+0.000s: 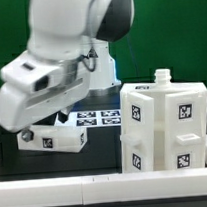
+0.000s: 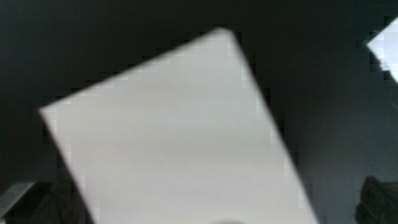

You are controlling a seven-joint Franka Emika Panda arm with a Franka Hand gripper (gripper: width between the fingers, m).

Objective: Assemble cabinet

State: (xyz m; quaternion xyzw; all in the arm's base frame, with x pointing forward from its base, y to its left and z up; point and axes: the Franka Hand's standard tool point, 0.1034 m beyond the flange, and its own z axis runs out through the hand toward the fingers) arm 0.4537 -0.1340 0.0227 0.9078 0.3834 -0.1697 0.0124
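1. Robot arm (image 1: pixel 67 44): we see the only arm in the rig, filling the upper part of the exterior view's left and bent down toward the table, so every reach falls to it.
2. Cabinet body (image 1: pixel 163 127): this white tagged box stands upright at the exterior view's right with a small peg on its top face. Its long axis looks vertical, and it is well apart from the claw.
3. Marker board (image 1: pixel 97 117): it lies flat on the table behind, between the arm and the cabinet body.
4. Loose cabinet part (image 1: pixel 56 142): we see a low white tagged block lying flat on the table, directly beneath the claw. Its long axis runs across the exterior view from left to right. In the wrist view we take the pale slanted face (image 2: pixel 169 130) to be this same part. There its long axis runs oblique to the line joining the two fingers.
5. Gripper (image 1: pixel 31 130): we see the jaws spread as wide as they go and holding nothing. The dark fingertips (image 2: pixel 22 200) show only at the corners of the wrist view, apart from the part. We judge that the coming descent depends on this skew, and that the wrist would need turning so the jaws close across the part's short side.
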